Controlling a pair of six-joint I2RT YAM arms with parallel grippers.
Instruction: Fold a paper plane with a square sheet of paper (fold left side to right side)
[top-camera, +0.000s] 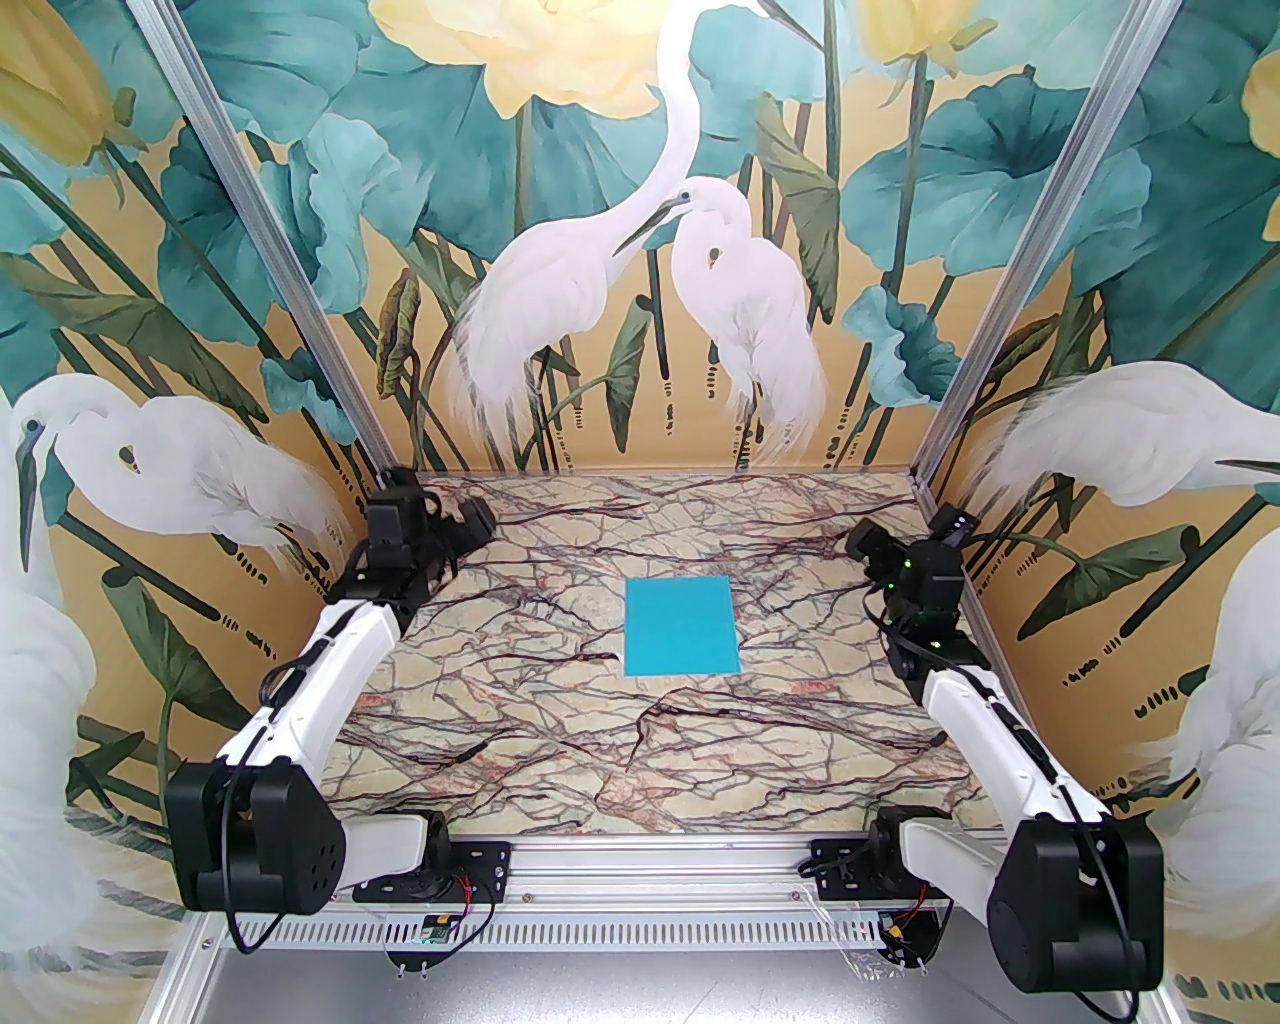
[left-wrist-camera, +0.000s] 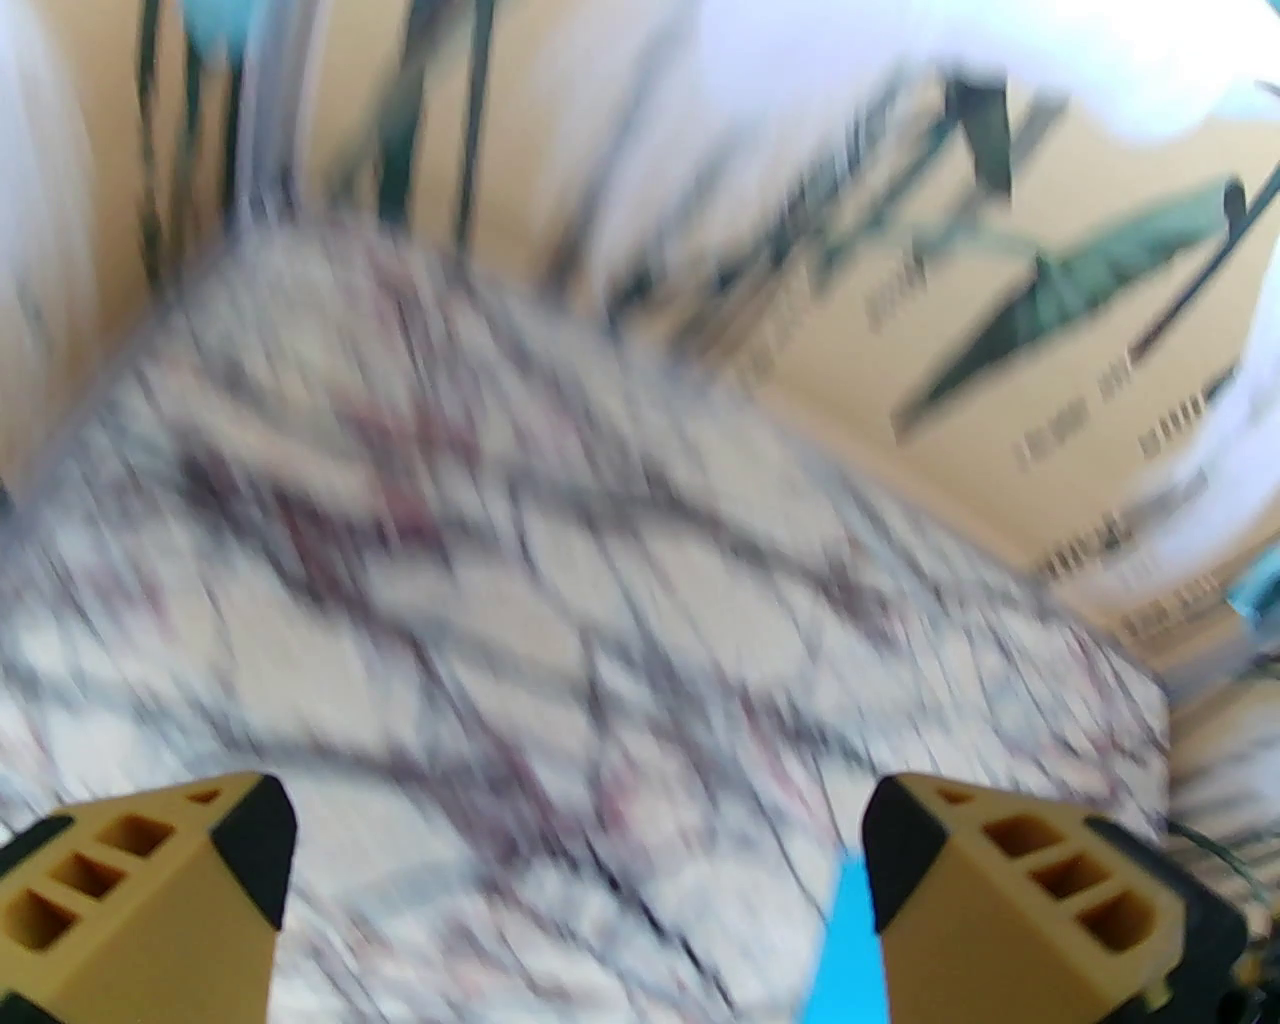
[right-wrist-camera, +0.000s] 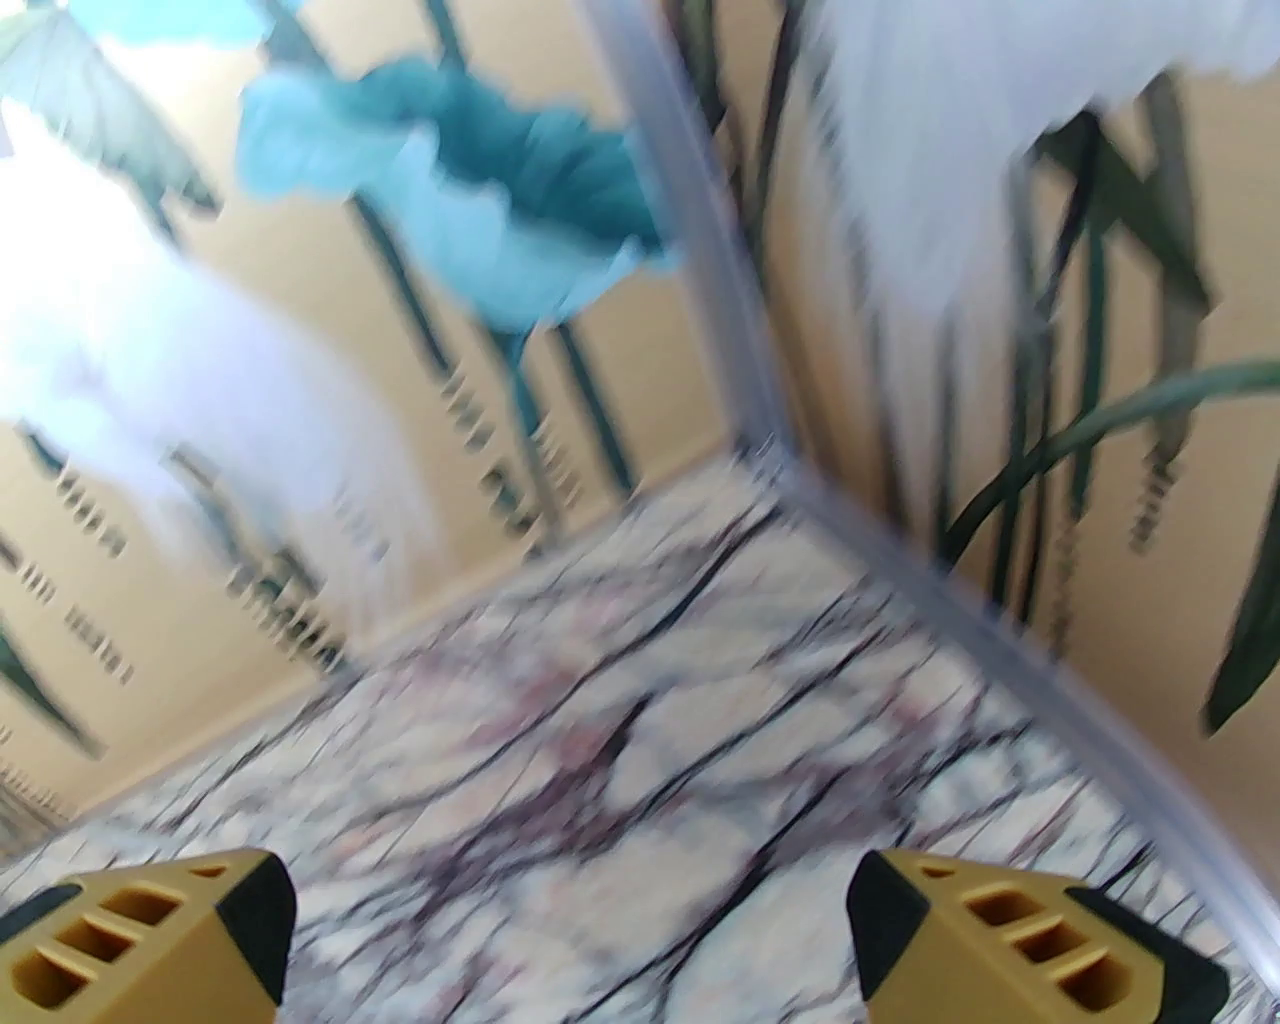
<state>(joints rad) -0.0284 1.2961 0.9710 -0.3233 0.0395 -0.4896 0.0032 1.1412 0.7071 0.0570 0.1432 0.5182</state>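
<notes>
The cyan-blue sheet of paper (top-camera: 681, 626) lies flat near the middle of the marble table (top-camera: 560, 720), about as wide as it is tall. My left gripper (top-camera: 470, 525) hovers at the far left, well clear of the sheet. My right gripper (top-camera: 862, 542) hovers at the far right, also apart from it. In the blurred left wrist view the tan fingers (left-wrist-camera: 1010, 880) stand wide apart, the left gripper (left-wrist-camera: 580, 850) holds nothing, and a sliver of the paper (left-wrist-camera: 850, 950) shows at the bottom. In the right wrist view the fingers (right-wrist-camera: 990, 940) are spread and the right gripper (right-wrist-camera: 570, 920) is empty.
Painted mural walls close the table on three sides, with aluminium posts (top-camera: 950, 430) at the back corners. The arm bases (top-camera: 470, 865) are bolted to the rail at the near edge. Both wrist views are motion-blurred.
</notes>
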